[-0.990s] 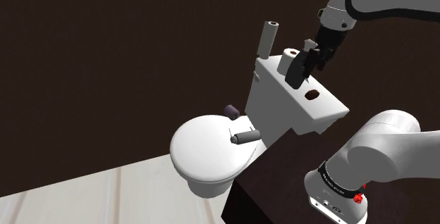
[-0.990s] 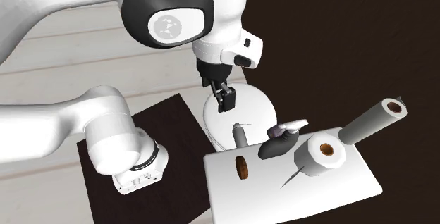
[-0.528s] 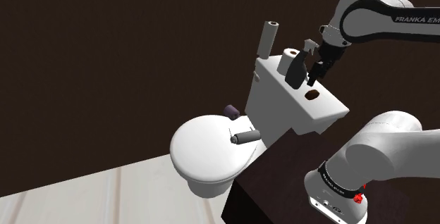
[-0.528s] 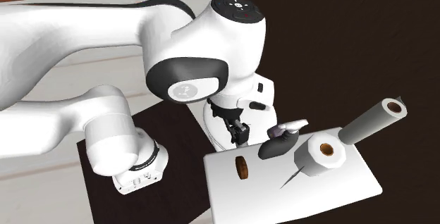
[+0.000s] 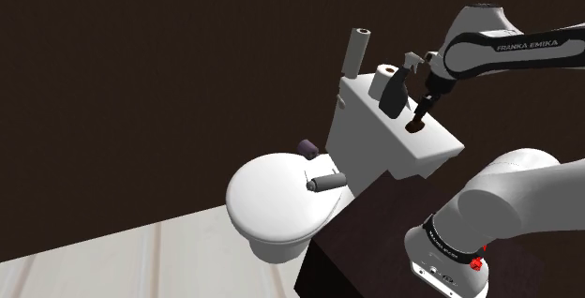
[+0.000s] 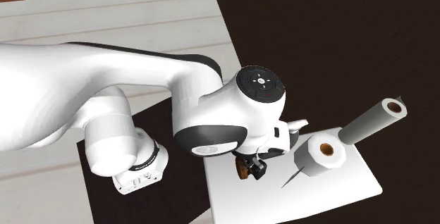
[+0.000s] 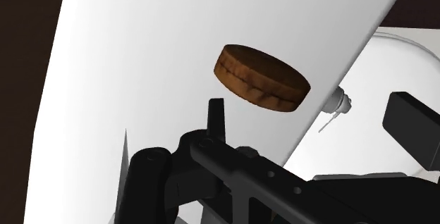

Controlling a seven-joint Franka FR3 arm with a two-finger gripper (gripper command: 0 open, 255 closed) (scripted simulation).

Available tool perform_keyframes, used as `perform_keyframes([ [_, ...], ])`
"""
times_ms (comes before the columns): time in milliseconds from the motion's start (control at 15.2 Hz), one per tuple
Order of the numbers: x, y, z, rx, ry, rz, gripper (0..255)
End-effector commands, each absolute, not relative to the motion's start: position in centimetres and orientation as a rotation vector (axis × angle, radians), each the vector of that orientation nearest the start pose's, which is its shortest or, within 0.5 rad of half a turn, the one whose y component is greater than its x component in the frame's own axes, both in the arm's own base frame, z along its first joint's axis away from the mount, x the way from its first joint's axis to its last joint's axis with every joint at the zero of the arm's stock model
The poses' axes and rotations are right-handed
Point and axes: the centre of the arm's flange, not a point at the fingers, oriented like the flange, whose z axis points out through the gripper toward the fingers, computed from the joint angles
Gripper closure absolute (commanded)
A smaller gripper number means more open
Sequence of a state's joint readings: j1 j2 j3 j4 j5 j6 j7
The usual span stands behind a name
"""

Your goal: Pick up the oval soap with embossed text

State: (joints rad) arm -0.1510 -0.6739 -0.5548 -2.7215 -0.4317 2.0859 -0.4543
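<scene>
The oval soap (image 7: 262,77) is a brown, flat bar lying on the white toilet tank lid (image 7: 141,67). In the wrist view my gripper (image 7: 317,120) is open, one black finger (image 7: 216,120) just short of the soap and the other far off to the side; nothing is held. From the shoulder view the gripper (image 5: 419,118) hangs right over the soap (image 5: 411,129) on the lid (image 5: 441,146). In the second exterior view just below the white arm I see most of the soap (image 6: 244,171); the gripper (image 6: 255,168) is beside it.
On the tank lid also stand a dark spray bottle (image 5: 394,92), a white paper roll (image 6: 322,154) and a tall grey cylinder (image 6: 370,120). The closed toilet seat (image 5: 272,198) lies below, with a small grey cylinder (image 5: 325,184) beside it. My stand (image 5: 375,240) is dark.
The arm has swung down and toward the tank lid. The gripper went from above the spray bottle to just over the soap, fingers still apart.
</scene>
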Motion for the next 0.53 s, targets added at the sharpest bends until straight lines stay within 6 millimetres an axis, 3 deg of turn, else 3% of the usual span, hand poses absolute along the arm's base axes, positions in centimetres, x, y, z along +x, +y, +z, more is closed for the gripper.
perform_keyframes([
  [0, 26.2, -24.6, 37.9, -3.177, -0.145, 0.024, 0],
  [462, 26.2, -24.6, 34.2, -3.177, -0.145, 0.024, 0],
])
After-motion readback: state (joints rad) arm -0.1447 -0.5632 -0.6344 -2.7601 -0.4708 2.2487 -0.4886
